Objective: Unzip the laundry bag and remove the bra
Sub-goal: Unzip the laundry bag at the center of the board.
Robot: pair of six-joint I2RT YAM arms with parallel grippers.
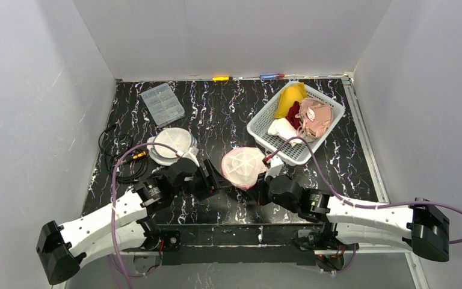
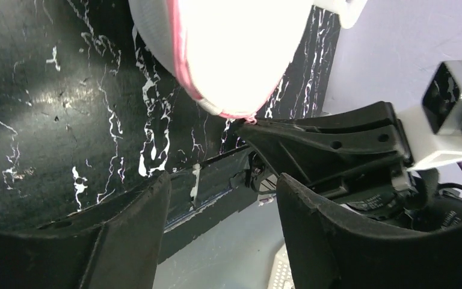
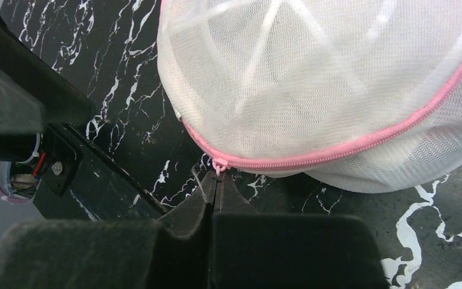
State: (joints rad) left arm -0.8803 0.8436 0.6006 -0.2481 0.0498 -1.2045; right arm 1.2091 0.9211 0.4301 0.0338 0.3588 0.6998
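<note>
Pinching the zip pull (image 3: 218, 165): right claw (image 3: 216, 180) clamped on it at the near edge of the bag (image 1: 242, 167), mid worktop (image 1: 216, 108); left claw (image 2: 222, 180) apart, just left. Best drawn steadily along the zip, bag braced.

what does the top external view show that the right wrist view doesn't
Only top external: the white basket of clothes, the clear compartment box and what looks like another round white bag. Only right wrist: the pink zipper pull pinched in the shut right gripper, and the mesh weave up close. Both: the laundry bag lying on the black marbled table.
</note>
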